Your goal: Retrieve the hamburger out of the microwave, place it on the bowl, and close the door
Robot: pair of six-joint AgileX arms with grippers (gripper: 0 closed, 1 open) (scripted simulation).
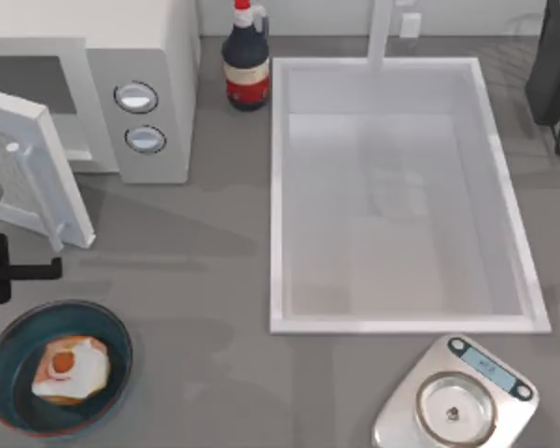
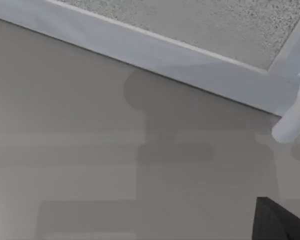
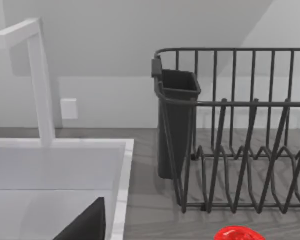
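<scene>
Hamburger [image 1: 69, 368] sits in the bowl [image 1: 9, 392], microwave door [image 1: 37, 168] ajar.
Left gripper [image 1: 23, 271] hovers just beyond the bowl, near the door's lower edge; its opening and any load cannot be told. Beyond stands the microwave [image 1: 140, 84].

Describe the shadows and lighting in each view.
Top view: even, soft light; a faint shadow spreads on the table beside the open door. Left wrist view: a blocky grey shadow lies on the table below the door's frame. Right wrist view: diffuse light, with soft diagonal shading on the wall behind the dish rack.
</scene>
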